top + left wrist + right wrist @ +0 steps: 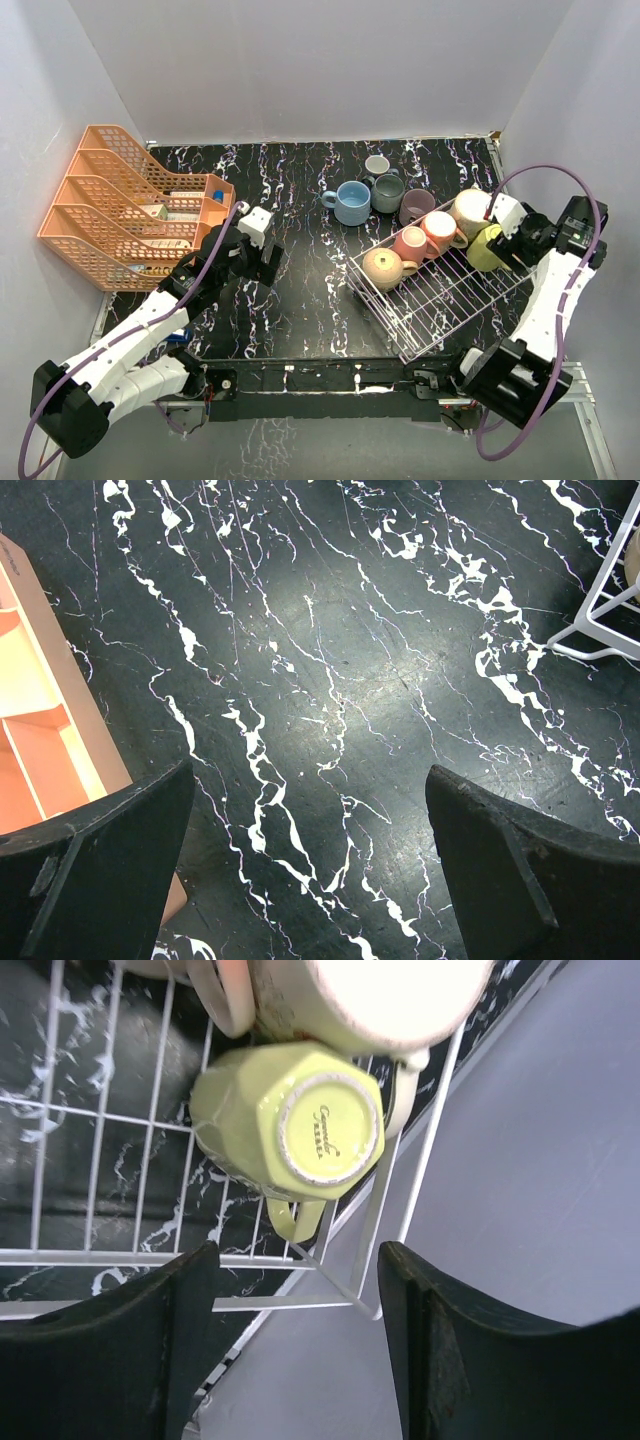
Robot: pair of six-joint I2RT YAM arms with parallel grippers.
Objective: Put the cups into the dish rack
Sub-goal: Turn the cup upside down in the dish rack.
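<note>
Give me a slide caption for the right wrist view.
Open right tool faces the stamped base of a green mug in a corner of the dish rack.

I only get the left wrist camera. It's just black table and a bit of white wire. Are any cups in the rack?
Observer: Yes, the top view shows five cups in the rack.
Child: Are any outside it?
Observer: Four stand on the table beyond it: a blue cup, a teal cup, a mauve cup and a small grey cup.
Child: What's the right gripper doing?
Observer: It's open, facing the base of the green cup at the rack's edge.
</note>
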